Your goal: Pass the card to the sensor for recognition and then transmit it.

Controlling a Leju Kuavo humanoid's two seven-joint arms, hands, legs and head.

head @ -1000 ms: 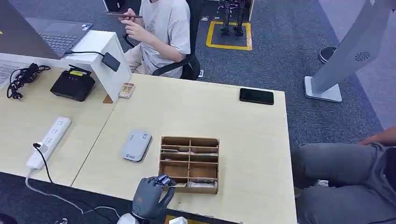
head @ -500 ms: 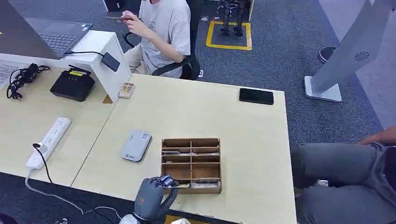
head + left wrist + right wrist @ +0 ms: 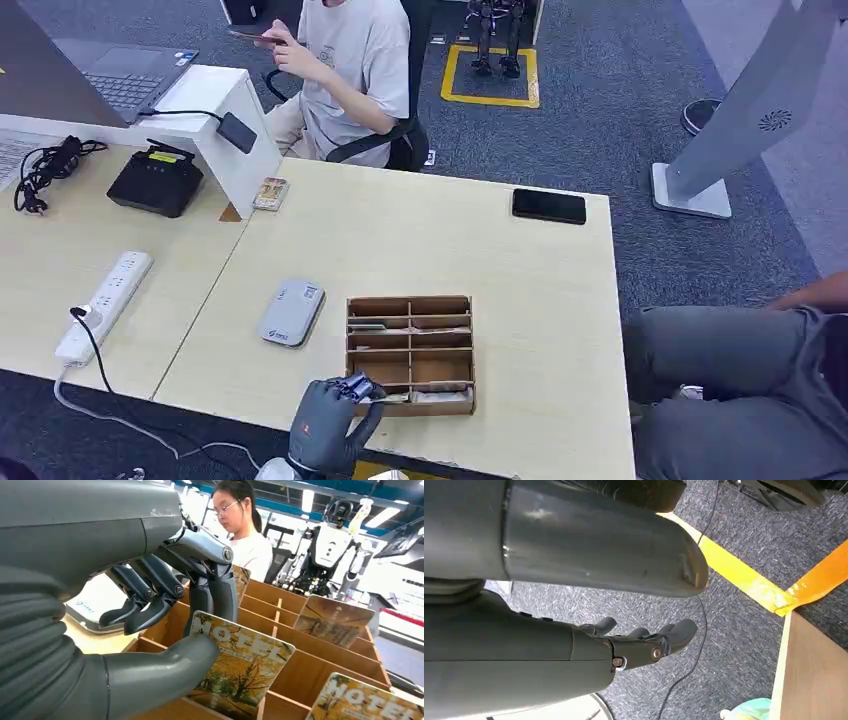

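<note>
my left hand (image 3: 150, 605) pinches one card (image 3: 240, 665) between thumb and fingers (image 3: 215, 587), at the near-left compartment of the wooden box (image 3: 409, 352). the card reads "hotel" over a yellow autumn-tree picture, standing tilted. three more cards stand in other slots. my right hand (image 3: 644, 642) hangs over the carpet, fingers loosely apart, holding nothing. one grey sensor (image 3: 291, 312) lies just left of the box on the worktop (image 3: 520, 290). one black phone (image 3: 549, 206) sits far back. two people sit nearby.

The wooden divider box (image 3: 409, 352) was set close to the tabletop's (image 3: 520, 280) near edge, its partitions hemming in the cards. The grey sensor (image 3: 291, 312) was placed just left of it. Bare tabletop was left toward the far edge, up to the phone (image 3: 549, 206).
</note>
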